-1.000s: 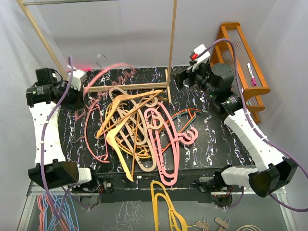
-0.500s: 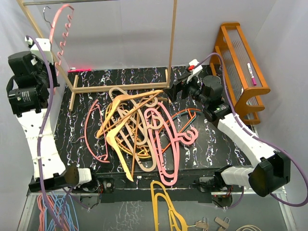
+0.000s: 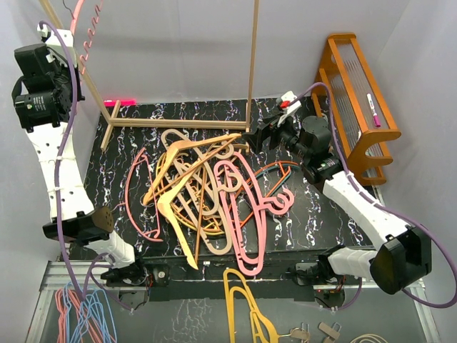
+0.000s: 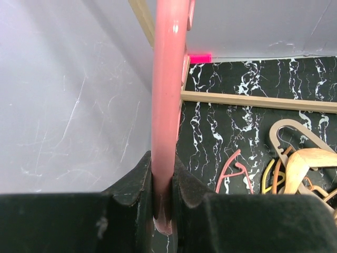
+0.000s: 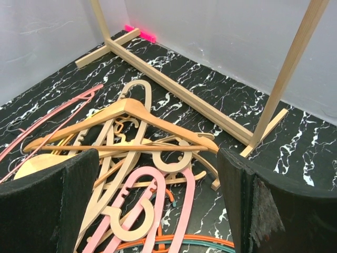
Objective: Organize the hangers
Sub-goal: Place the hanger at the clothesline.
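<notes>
Bright, even, diffuse light fills all three views, leaving only soft, short shadows under the hangers (image 3: 203, 196). The pink hanger (image 4: 167, 105) near the left wrist lens looks slightly soft, possibly out of focus. A magenta patch (image 3: 119, 102) at upper left glows oversaturated.

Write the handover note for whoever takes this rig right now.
Left gripper: shut on a pink hanger, high at the far left beside the upright of the wooden rack. Whether its hook is on the rail cannot be seen.
Right gripper: open, empty, above the far right edge of the pile.
Hangers: the rest lie tangled in that pile on the black mat.
Done: one hanger lifted.
Left: hang it, then the whole pile.
</notes>
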### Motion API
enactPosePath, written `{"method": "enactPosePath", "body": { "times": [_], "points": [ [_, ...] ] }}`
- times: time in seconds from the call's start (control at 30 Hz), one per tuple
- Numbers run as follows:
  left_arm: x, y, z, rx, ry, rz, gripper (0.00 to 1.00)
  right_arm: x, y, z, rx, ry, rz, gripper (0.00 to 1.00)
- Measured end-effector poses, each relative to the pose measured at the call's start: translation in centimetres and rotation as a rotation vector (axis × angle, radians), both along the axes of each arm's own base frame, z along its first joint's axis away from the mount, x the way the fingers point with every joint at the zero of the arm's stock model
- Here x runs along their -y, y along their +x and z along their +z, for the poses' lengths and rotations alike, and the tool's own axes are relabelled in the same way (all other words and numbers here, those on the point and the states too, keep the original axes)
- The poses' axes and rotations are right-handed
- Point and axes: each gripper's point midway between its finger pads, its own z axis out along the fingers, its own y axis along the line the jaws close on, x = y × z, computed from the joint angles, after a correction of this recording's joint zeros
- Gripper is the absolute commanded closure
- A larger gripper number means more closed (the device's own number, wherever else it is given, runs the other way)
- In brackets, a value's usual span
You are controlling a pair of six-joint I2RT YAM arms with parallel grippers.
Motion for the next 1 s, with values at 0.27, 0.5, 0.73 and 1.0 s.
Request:
{"method": "enactPosePath", "body": {
  "times": [0.27, 0.5, 0.73, 1.0],
  "points": [
    [0.0, 0.7, -0.4, -0.012, -0.004, -0.010, 1.00, 2.5, 3.2, -0.4, 0.116, -0.022, -0.182, 0.02],
    [0.2, 0.8, -2.2, -0.051, -0.021, -0.020, 1.00, 5.3, 12.8, -2.4, 0.237, -0.016, -0.380, 0.01],
    [0.2, 0.6, -4.1, -0.094, -0.030, -0.023, 1.00, 6.2, 20.1, -2.0, 0.315, 0.117, -0.243, 0.02],
    [0.2, 0.9, -4.1, -0.082, -0.022, -0.024, 1.00, 5.1, 22.7, 1.9, 0.401, 0.221, 0.061, 0.01]
  ]
}}
